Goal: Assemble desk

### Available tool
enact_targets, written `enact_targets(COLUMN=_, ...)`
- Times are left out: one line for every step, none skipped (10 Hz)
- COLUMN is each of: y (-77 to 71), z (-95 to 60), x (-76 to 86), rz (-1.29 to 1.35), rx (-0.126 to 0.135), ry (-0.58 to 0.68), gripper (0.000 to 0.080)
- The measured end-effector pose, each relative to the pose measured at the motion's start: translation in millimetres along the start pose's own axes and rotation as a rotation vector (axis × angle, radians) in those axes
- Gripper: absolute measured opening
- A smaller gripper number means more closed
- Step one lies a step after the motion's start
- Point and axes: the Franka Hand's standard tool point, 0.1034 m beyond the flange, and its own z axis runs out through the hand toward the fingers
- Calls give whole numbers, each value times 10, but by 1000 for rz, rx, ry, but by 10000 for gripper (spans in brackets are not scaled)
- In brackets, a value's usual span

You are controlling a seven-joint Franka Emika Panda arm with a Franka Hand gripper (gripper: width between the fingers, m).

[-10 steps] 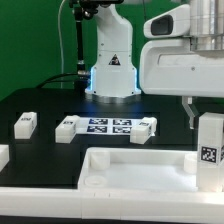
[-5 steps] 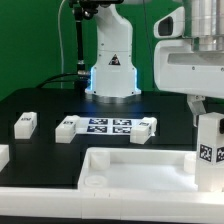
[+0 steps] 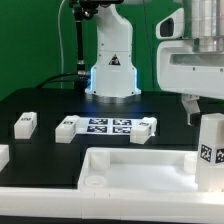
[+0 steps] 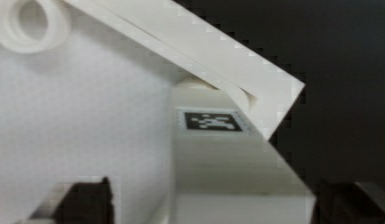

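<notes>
The panel is lying nearest on the black counter, with a leg standing upright at its corner on the exterior view's right. The tool is hovering over that leg, jaws wide and clear of it. Farther back, loose legs are lying beside the marker board.

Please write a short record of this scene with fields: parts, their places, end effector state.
desk panel: lies flat in the foreground, rim up
upright leg: stands at the panel's end, exterior view's right; tag visible
loose leg: lies apart, exterior view's left
marker board: flat, behind the panel
end effector: open, above the upright leg, fingers clear of it
</notes>
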Motion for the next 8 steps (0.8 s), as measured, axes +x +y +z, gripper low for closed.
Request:
enact_targets(y=-4, z=11, x=-17, rz=-5, rx=0, ry=-1, gripper=631)
enact_targets(y=-7, z=20, x=-32, rz=-96, rx=-2, ry=0, gripper=631)
enact_targets(y=-13, z=30, x=-55, rz=-188, rx=-3, ry=-2, gripper=645)
enact_targets(y=-18, z=35, x=-67, rz=-252, rx=-3, ry=-2, gripper=648)
enact_targets(y=-23, z=36, x=-69, rz=-364, rx=-4, ry=-2, gripper=648)
enact_targets(y=-22, z=44, x=-79, rz=-459, rx=-5, ry=-2, gripper=649)
enact_targets(y=-24, z=47, x=-86, rz=-538, rx=-7, ry=-1, gripper=649)
enact_targets(y=-24, z=45, x=-80, rz=-650, rx=-8, ry=0, gripper=649)
